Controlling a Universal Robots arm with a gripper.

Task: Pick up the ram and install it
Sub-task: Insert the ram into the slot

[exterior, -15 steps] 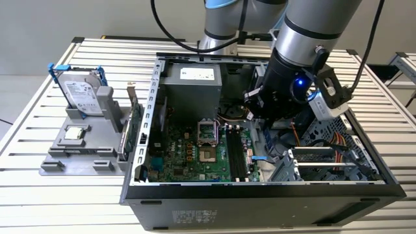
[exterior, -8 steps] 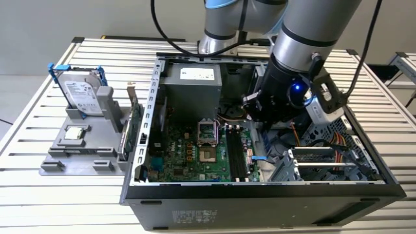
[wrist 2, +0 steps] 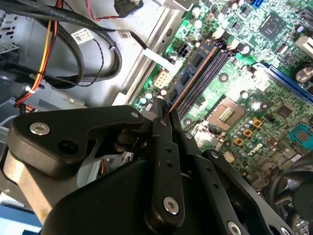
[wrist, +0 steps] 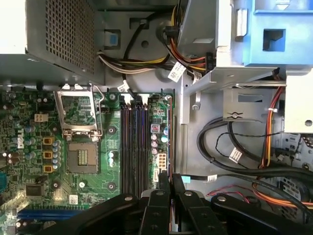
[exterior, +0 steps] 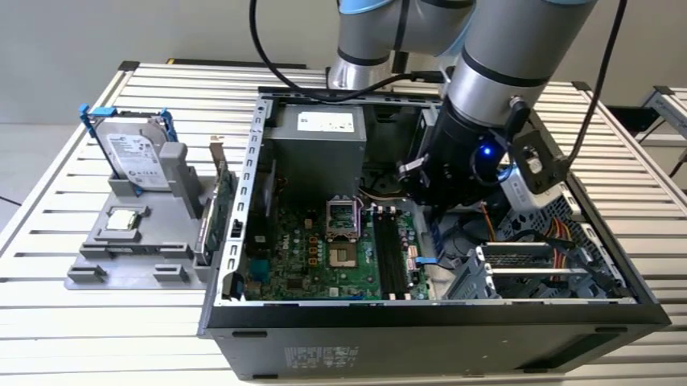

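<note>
Above the motherboard's four memory slots, one gripper pinches one ram edge-on, cables crowding beside.

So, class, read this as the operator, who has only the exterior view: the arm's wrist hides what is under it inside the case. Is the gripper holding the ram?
Observer: Yes. In the second wrist view the gripper is shut on the ram.
Operator: Is it in a slot?
Observer: It doesn't look so. In the first wrist view the memory slots look empty.
Operator: Is it lined up with them?
Observer: In the second wrist view the ram runs parallel to the slots, close beside them.
</note>
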